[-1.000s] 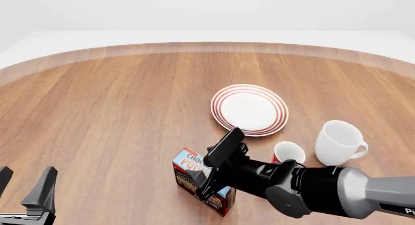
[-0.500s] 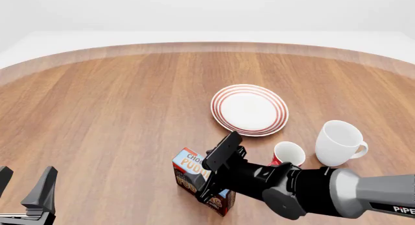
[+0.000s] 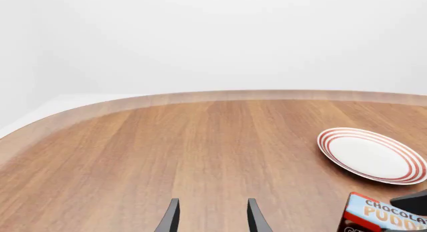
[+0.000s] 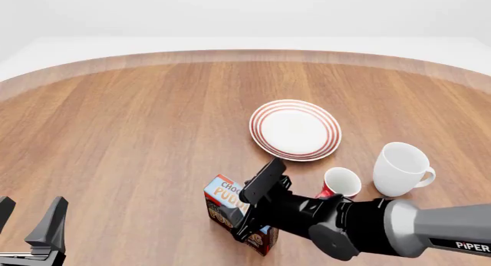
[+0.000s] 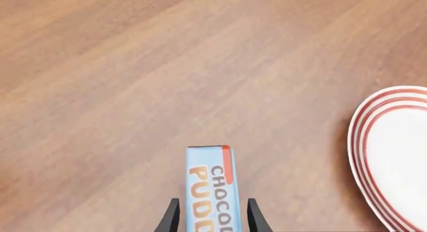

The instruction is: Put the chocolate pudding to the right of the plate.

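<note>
Right fingers (image 5: 172, 217) straddling chocolate pudding (image 5: 211, 187), narrowly open

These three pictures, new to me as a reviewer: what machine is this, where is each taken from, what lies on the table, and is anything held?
It is a simulated pair of robot arms at a wooden table. One picture looks down from behind the arms; the other two come from cameras behind each gripper. On the table lie a red-ringed plate, a white mug, a small red cup and a chocolate pudding carton. The right gripper has its fingers either side of the carton; whether they press it is unclear. The left gripper is open, holding nothing.
</note>
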